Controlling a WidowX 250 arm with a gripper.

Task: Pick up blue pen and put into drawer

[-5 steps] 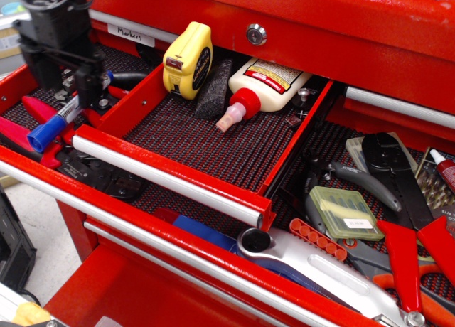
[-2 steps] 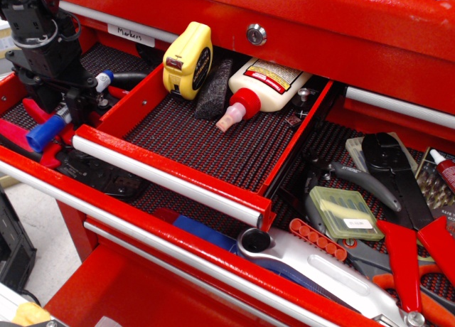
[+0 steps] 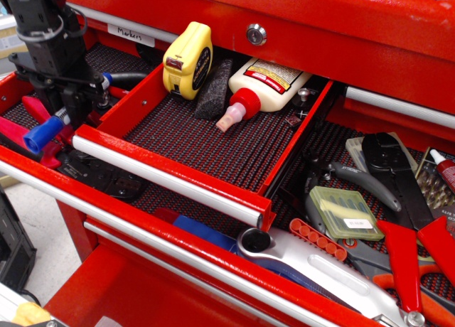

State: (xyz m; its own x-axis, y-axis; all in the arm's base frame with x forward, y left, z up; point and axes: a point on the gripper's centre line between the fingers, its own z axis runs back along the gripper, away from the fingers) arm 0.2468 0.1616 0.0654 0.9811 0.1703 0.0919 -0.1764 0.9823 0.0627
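So the black gripper (image 3: 71, 103) has its jaws clamped round the blue pen (image 3: 53, 126), chunky glossy cap poking out, left of the ribbed-mat drawer (image 3: 206, 138) with its round silver bar.

A: Where is the drawer (image 3: 206, 138) relative to the wide drawer (image 3: 43, 172)?
B: Above it, pulled out over its middle. The handle (image 3: 167, 174) runs across the front.

A: Contents of the drawer?
B: All at the back: tape measure (image 3: 188, 60) in the left corner, foam block (image 3: 213, 90) just right of it, glue bottle (image 3: 261, 83) right of that, nozzle toward the front. The mat in front of them is bare.

A: Where is the pen (image 3: 60, 121)?
B: Left of the drawer, outside its left wall, in the wide drawer, with the gripper (image 3: 67, 103) over its middle.

A: Right of the drawer?
B: Bit case (image 3: 346, 213) and pliers (image 3: 409, 259) in the wide drawer.
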